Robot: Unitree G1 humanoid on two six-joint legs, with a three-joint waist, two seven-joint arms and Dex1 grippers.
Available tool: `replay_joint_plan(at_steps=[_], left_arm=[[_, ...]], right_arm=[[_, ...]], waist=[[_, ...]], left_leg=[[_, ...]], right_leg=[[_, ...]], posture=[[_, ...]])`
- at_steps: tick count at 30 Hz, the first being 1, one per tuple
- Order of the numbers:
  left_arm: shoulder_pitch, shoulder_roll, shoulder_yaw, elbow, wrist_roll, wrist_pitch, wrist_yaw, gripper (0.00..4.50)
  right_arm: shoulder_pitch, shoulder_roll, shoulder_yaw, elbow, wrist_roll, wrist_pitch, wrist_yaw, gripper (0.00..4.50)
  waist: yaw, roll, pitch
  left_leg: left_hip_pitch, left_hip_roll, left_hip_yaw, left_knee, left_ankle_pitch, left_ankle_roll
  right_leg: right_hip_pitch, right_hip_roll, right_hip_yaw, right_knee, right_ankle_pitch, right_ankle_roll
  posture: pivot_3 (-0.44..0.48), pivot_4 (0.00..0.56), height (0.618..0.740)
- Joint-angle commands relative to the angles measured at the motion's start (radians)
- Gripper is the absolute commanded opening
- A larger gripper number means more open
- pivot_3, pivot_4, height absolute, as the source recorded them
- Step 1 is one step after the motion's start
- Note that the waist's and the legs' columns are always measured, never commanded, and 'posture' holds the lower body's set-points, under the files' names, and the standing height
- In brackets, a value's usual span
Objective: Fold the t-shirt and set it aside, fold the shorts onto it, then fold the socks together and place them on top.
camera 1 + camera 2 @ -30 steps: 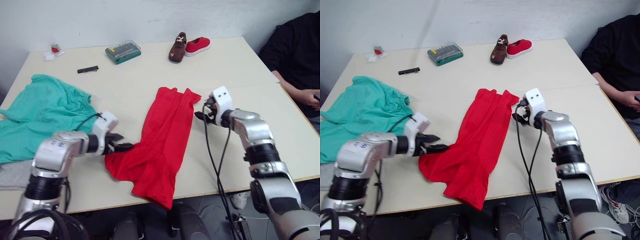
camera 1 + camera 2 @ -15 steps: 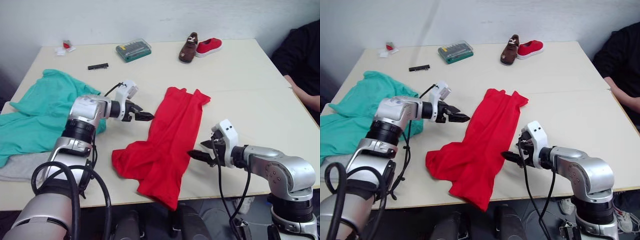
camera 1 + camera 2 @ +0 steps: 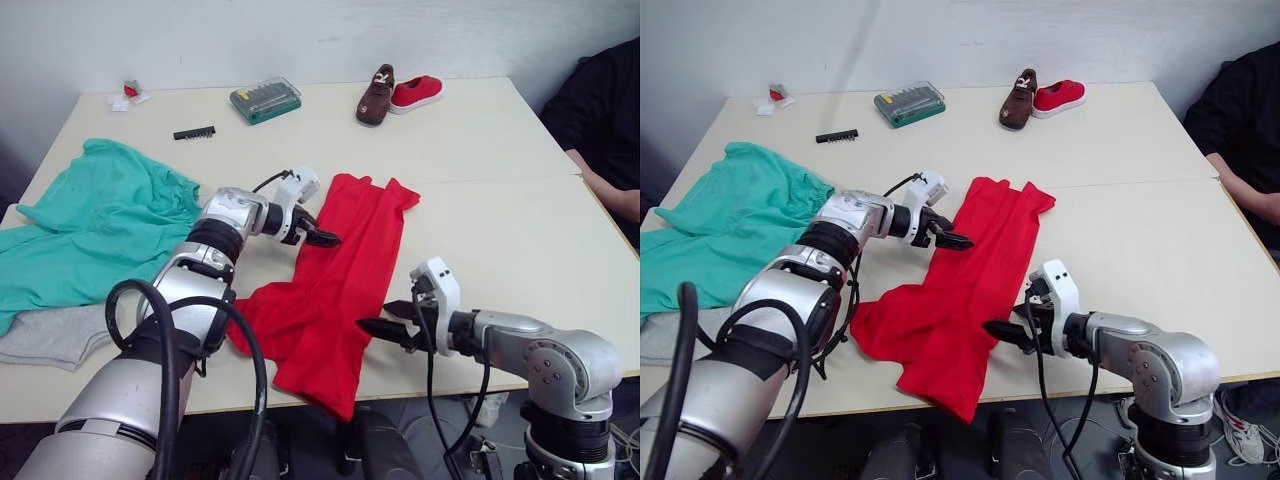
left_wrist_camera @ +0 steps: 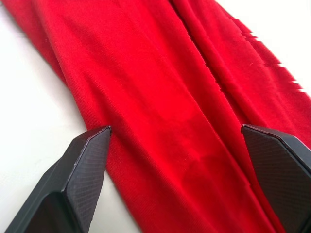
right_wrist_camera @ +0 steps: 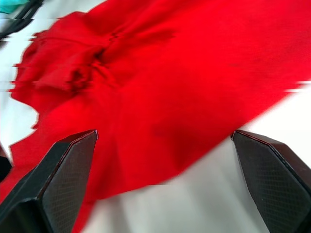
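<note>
1. Table [image 3: 480,180] — the t-shirt [image 3: 335,280] lies mid-table as a long strip, its lower end hanging over the near edge.
2. Left pincer [image 3: 322,238], fingers apart, at its upper left side.
3. Right pincer [image 3: 375,327], spread — should nip the right side edge, above the near end.

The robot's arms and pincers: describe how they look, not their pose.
Both arms are silver-grey metal segments with black joints. Each wrist carries a white boxy housing, and loose black cables loop alongside each arm. The left pincer and the right pincer each end in two black pointed fingers with a fine woven, carbon-like texture.
</note>
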State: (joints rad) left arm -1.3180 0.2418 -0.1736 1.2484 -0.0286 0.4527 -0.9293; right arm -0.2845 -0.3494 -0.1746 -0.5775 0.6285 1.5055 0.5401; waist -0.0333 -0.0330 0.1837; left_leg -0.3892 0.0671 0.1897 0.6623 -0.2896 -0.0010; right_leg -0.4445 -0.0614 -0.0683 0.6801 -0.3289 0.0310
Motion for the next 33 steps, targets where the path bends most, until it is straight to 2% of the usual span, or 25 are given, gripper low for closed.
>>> replay_joint_plan(at_steps=[1, 4, 14, 15, 16, 25, 30, 33], left_arm=[[-0.004, -0.015, 0.017, 0.028, 0.026, -0.016, 0.017, 4.31], [-0.006, -0.022, 0.043, 0.035, 0.019, -0.011, 0.025, 3.60], [-0.006, -0.027, 0.074, 0.037, 0.039, -0.015, 0.019, 0.42], [-0.005, -0.026, 0.075, 0.037, 0.041, -0.016, 0.017, 0.14], [-0.004, -0.025, 0.077, 0.038, 0.043, -0.017, 0.016, 0.06], [0.018, -0.001, 0.097, 0.033, 0.048, -0.020, 0.019, 0.06], [0.037, 0.019, 0.087, 0.001, 0.061, -0.016, -0.011, 0.06], [0.071, 0.030, 0.074, -0.076, 0.057, 0.020, -0.054, 0.06]], right_arm=[[0.027, 0.010, 0.035, 0.025, 0.017, 0.014, -0.018, 4.31], [0.031, 0.014, 0.045, 0.035, 0.017, 0.002, -0.028, 3.58], [0.045, -0.014, 0.075, 0.066, 0.005, -0.062, -0.049, 0.08], [0.049, -0.018, 0.076, 0.065, 0.006, -0.068, -0.049, 0.00], [0.053, -0.021, 0.076, 0.064, 0.007, -0.072, -0.048, 0.00], [0.062, -0.079, 0.052, 0.067, 0.039, -0.107, -0.027, 0.00], [0.019, -0.171, 0.050, 0.122, 0.051, -0.146, 0.029, 0.00], [-0.036, -0.269, 0.082, 0.211, 0.047, -0.191, 0.111, 0.00]], waist=[[0.000, -0.002, -0.001], [0.000, -0.003, -0.002], [-0.002, -0.003, -0.002], [-0.002, -0.003, -0.002], [-0.001, -0.003, -0.002], [0.002, -0.003, -0.002], [0.002, -0.003, -0.002], [0.002, -0.003, -0.002]], left_leg=[[0.000, 0.000, 0.000, 0.000, 0.000, 0.000], [0.000, 0.000, -0.001, 0.001, 0.000, 0.000], [0.000, 0.000, -0.001, 0.000, 0.000, 0.000], [0.000, 0.000, -0.001, 0.000, 0.000, 0.000], [0.000, 0.000, -0.001, 0.000, 0.000, 0.000], [0.000, 0.000, -0.001, 0.000, 0.000, 0.000], [0.000, 0.000, -0.001, 0.001, 0.000, 0.000], [-0.001, 0.000, -0.001, 0.001, 0.000, 0.000]], right_leg=[[0.000, 0.000, 0.000, 0.000, 0.000, 0.000], [0.001, 0.000, -0.001, 0.000, 0.000, 0.000], [0.000, 0.000, -0.002, 0.000, 0.000, 0.000], [0.000, 0.000, -0.002, 0.000, 0.000, 0.000], [0.000, 0.000, -0.002, 0.000, 0.000, 0.000], [0.000, 0.000, -0.002, 0.000, 0.000, 0.000], [0.000, 0.000, -0.002, 0.000, 0.000, 0.000], [0.001, -0.001, -0.002, 0.000, 0.000, 0.000]], posture=[[0.000, 0.150, 0.740], [0.000, 0.150, 0.740], [0.000, 0.150, 0.740], [0.000, 0.150, 0.740], [0.000, 0.150, 0.740], [0.000, 0.150, 0.740], [0.000, 0.150, 0.740], [0.000, 0.150, 0.740]])
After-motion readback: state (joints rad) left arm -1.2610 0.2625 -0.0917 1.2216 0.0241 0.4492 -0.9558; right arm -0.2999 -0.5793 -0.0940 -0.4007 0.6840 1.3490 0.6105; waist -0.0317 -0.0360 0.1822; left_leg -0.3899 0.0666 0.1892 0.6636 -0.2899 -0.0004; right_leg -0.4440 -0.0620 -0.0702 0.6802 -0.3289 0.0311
